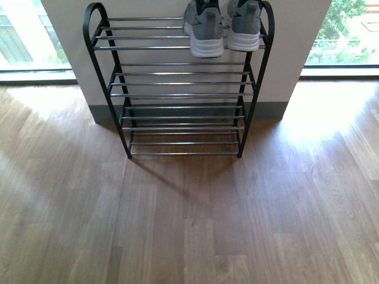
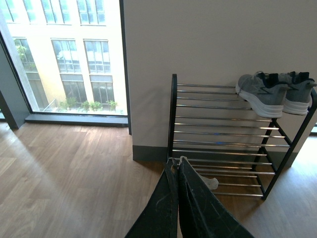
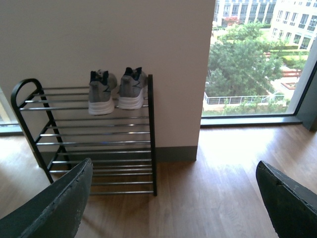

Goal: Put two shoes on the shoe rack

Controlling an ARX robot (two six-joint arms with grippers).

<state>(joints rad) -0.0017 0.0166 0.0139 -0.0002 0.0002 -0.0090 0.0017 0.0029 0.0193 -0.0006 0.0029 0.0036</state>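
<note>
Grey sneakers (image 3: pixel 117 91) side by side on shoe rack (image 3: pixel 151 148) top tier w/ right claw (image 3: pixel 173 167) spread wide.

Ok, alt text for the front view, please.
A pair of grey knit sneakers sits side by side at the right end of the top tier of a black-framed shoe rack with chrome bars, heels toward the camera. The rack stands against a white wall on a wood floor, with bright windows on either side; neither arm is in view.
</note>
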